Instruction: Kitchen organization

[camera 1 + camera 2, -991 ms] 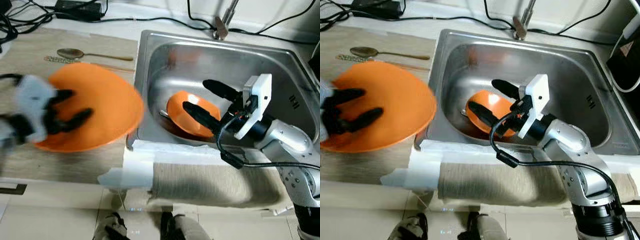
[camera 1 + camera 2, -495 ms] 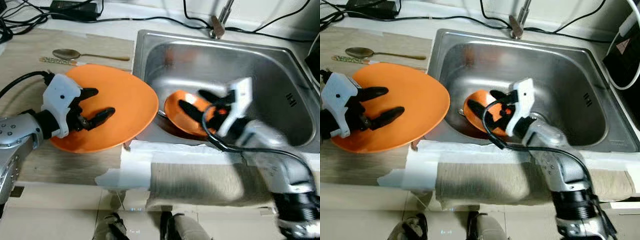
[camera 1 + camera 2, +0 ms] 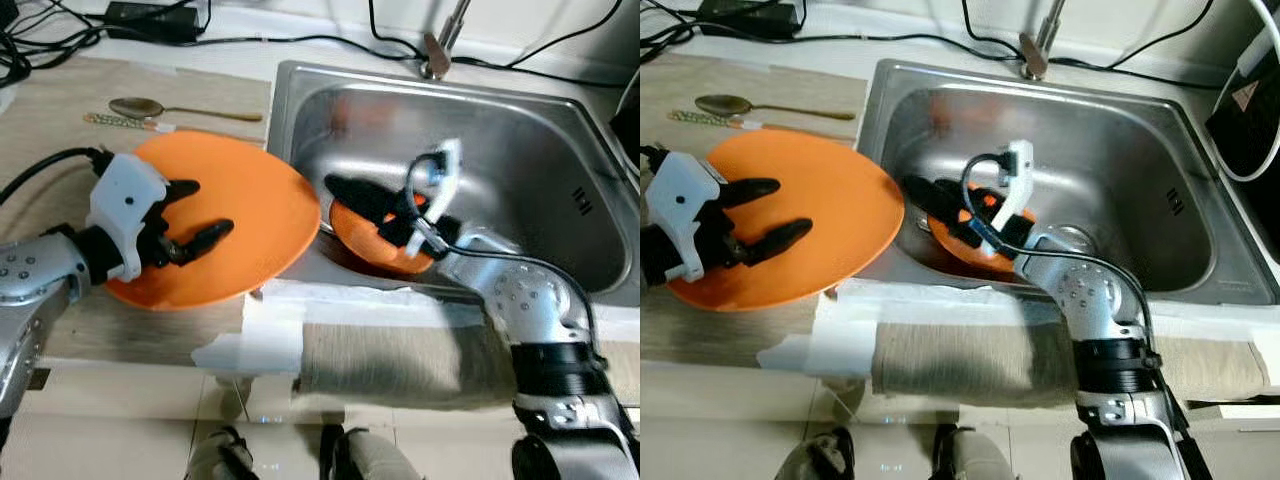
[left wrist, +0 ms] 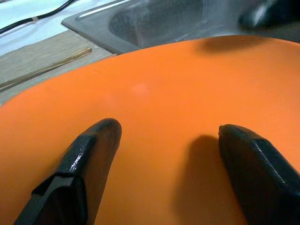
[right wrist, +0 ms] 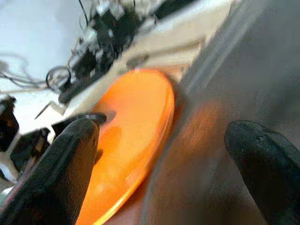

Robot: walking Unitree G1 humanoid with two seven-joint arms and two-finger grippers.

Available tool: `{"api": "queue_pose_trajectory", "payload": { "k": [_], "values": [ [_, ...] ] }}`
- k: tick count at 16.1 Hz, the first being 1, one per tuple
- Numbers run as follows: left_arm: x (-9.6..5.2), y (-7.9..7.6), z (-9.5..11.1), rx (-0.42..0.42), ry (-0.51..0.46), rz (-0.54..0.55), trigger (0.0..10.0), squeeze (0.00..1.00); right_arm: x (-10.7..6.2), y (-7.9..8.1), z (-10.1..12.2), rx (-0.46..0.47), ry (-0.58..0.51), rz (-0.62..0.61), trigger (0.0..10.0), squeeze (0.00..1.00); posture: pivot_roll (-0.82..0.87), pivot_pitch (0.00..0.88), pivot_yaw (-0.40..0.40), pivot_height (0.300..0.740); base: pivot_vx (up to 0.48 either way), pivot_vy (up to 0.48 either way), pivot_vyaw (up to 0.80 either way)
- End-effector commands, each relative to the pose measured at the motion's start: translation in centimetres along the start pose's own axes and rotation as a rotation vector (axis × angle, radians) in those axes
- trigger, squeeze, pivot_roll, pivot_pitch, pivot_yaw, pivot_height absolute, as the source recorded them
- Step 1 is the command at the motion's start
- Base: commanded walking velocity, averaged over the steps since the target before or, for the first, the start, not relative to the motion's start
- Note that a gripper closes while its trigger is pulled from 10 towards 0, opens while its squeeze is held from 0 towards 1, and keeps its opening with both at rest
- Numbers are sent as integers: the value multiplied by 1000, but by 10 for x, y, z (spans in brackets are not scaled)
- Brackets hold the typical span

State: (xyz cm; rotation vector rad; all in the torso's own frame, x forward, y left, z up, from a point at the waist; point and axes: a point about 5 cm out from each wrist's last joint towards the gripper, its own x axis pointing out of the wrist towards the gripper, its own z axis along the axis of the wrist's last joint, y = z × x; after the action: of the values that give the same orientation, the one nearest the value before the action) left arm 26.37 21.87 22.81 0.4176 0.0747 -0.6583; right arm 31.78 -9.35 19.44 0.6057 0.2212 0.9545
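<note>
Plate, round, plain orange

Silver, rounded metal arms end in white plastic wrist blocks, each carrying a left gripper and right gripper of two long, glossy black fingers; black cables loop along both forearms, with a ribbed black collar on the right

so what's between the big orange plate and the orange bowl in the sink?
The sink's left wall and rim lie between the big orange plate and the orange bowl, with the right gripper over the bowl. Shown in the left eye view.
</note>
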Motion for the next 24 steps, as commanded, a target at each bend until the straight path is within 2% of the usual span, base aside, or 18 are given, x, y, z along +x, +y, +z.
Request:
{"api": "queue_pose_trajectory", "payload": {
  "k": [1, 5, 6, 7, 8, 17, 20, 21, 24],
  "values": [
    [4, -9, -1, -2, 5, -47, 10000, 0, 1, -2, -7, 7, 43, -11, 10000, 0, -95, 181, -136, 740, 0, 0, 0],
    [10, -13, 4, 3, -22, -69, 10000, 0, 11, 2, -12, 91, 47, 16, 10000, 0, -94, 176, -131, 740, 0, 0, 0],
    [10, -13, 4, 4, -24, -70, 10000, 0, 11, 2, -12, 98, 49, 25, 3725, 0, -95, 176, -129, 740, 0, 0, 0],
    [10, -13, 5, 5, -25, -70, 10000, 0, 11, 2, -11, 103, 43, 29, 2510, 0, -95, 176, -130, 740, 0, 0, 0],
    [10, -13, 5, 7, -26, -68, 10000, 0, 10, 1, -10, 107, 34, 33, 0, 0, -96, 177, -129, 740, 0, 0, 0],
    [11, -10, 8, 16, -41, -53, 10000, 0, 8, 3, -4, 171, -17, 84, 0, 0, -95, 176, -128, 740, 0, 0, 0],
    [12, -9, 11, 22, -52, -51, 10000, 0, 6, 4, -9, 175, 32, 95, 0, 0, -95, 176, -127, 740, 0, 0, 0],
    [14, -9, 12, 22, -57, -52, 10000, 0, 4, 0, -14, 178, 72, 71, 0, 0, -96, 177, -126, 740, 0, 0, 0],
    [16, -11, 13, 22, -66, -62, 10000, 0, 3, -4, -18, 190, 98, 51, 0, 0, -98, 175, -127, 740, 0, 0, 0]
  ]
}}
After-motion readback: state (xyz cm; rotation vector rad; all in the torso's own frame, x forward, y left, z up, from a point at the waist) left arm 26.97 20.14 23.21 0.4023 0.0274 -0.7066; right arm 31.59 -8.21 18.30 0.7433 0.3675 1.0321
